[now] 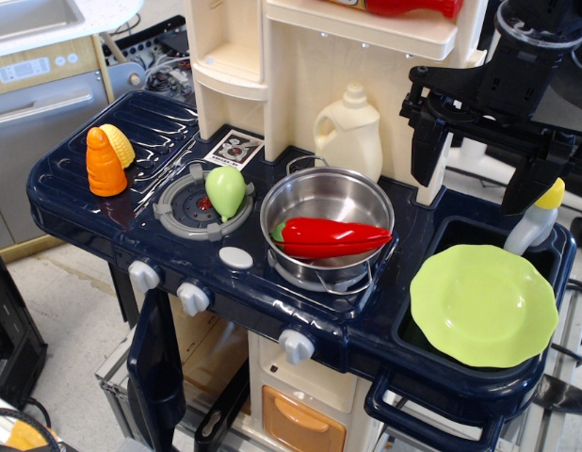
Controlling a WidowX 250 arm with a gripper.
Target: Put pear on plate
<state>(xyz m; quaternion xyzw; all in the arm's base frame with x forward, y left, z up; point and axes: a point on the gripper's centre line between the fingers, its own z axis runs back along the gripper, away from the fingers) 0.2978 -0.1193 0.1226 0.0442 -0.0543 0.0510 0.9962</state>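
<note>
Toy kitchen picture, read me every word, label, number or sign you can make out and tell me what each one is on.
No text can be read.
Sticker on the counter behind the burner: black-and-white print, too small to read.
Panel on the grey appliance at far left: light display or label, blurred.
Jug, pot, plate, pear: no markings visible.

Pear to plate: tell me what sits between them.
The steel pot holding the red chili pepper stands between the pear on the left burner and the plate over the sink. The tool hangs open above.
</note>
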